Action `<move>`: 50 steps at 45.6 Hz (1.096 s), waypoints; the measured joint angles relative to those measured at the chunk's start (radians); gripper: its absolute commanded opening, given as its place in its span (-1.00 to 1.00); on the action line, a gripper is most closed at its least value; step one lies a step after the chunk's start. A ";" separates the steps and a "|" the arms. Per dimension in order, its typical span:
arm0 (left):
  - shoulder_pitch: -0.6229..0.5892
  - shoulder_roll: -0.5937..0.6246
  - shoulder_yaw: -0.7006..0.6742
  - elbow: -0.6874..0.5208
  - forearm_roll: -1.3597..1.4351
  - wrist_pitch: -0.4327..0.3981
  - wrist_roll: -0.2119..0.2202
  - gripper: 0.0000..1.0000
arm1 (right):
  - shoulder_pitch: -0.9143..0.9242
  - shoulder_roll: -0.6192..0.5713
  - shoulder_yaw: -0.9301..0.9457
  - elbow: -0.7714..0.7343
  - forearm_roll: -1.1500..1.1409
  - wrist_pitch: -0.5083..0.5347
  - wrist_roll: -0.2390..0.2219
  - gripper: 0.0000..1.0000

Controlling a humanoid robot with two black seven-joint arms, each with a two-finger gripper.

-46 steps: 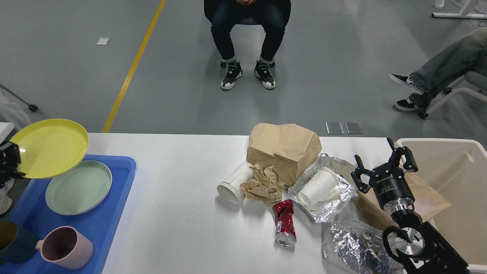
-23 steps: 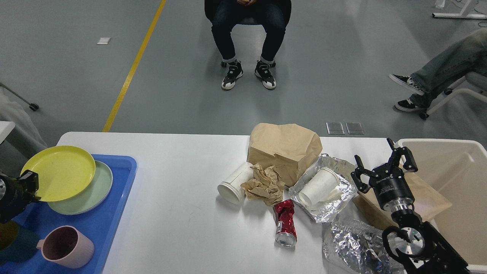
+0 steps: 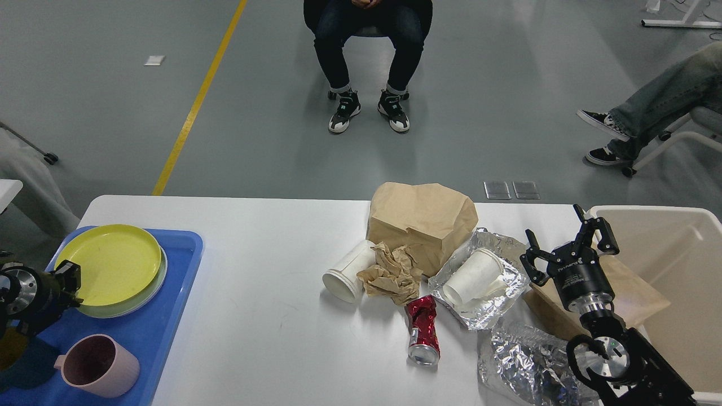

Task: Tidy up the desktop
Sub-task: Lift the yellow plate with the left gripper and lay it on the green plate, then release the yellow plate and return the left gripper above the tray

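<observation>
Desktop (image 3: 265, 332) clutter sits mostly right of centre on the wide white tabletop, which fills the near half of the head view. A brown paper bag (image 3: 420, 223) stands at the far side of the pile. Just near of it lies a white paper cup (image 3: 347, 273) on its side, touching a crumpled wad of brown paper (image 3: 390, 272). A crushed red can (image 3: 422, 330) lies near of the wad, its open end toward the near edge. To the right, a second white cup (image 3: 472, 276) rests on a sheet of foil (image 3: 491, 307), and more crumpled foil (image 3: 524, 366) lies at the near right.

The right gripper (image 3: 567, 243) hovers over the right end of the desktop, fingers spread wide apart and holding nothing, just left of the beige bin (image 3: 699, 225), with flat brown paper (image 3: 634, 296) below it.

At the left, a blue tray (image 3: 152, 332) carries a yellow plate (image 3: 110, 265) stacked on a pale green plate (image 3: 132, 301), and a pink mug (image 3: 97, 366) near of them. The left gripper (image 3: 66, 280) is at the near left rim of the yellow plate; it appears small and dark, so I cannot tell how far its fingers are apart or whether they grip the plate.
</observation>
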 measured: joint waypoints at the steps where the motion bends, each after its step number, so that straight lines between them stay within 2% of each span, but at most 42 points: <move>1: 0.000 0.000 -0.002 -0.002 0.001 0.000 0.000 -0.16 | 0.000 0.000 0.000 0.000 0.000 0.000 0.000 1.00; 10: 0.002 0.000 -0.005 -0.008 0.005 0.000 0.004 0.60 | 0.001 0.000 0.000 0.000 0.000 0.000 0.000 1.00; 14: 0.002 0.002 -0.006 -0.008 0.006 -0.004 0.005 0.80 | 0.001 0.000 0.000 0.000 0.000 0.000 0.000 1.00; 17: -0.006 0.006 -0.007 -0.009 0.009 -0.011 0.006 0.90 | 0.001 0.000 0.000 0.000 0.000 0.000 0.000 1.00; 21: -0.041 0.022 -0.028 -0.009 0.019 -0.017 0.005 0.91 | 0.001 0.000 0.000 0.000 0.000 0.000 0.000 1.00; 26: -0.081 0.101 -0.165 0.002 0.031 -0.018 -0.012 0.92 | 0.001 0.000 0.000 0.000 0.000 0.000 0.000 1.00; 30: -0.018 0.139 -0.350 0.007 0.041 -0.018 -0.016 0.92 | 0.001 0.000 0.000 0.000 0.000 0.000 0.000 1.00; 34: 0.071 0.149 -0.591 0.018 0.065 -0.018 -0.016 0.92 | 0.001 0.000 0.000 0.000 0.000 0.000 0.000 1.00; 42: 0.298 0.097 -1.194 0.030 0.096 -0.018 -0.032 0.92 | 0.000 0.000 0.000 0.000 0.000 0.000 0.000 1.00; 46: 0.404 0.032 -1.526 0.031 0.101 -0.019 -0.077 0.92 | 0.000 0.000 0.000 0.000 0.000 0.000 0.000 1.00; 50: 0.500 -0.047 -1.812 0.031 0.120 -0.020 -0.158 0.92 | -0.001 0.000 0.000 0.000 0.000 0.000 0.000 1.00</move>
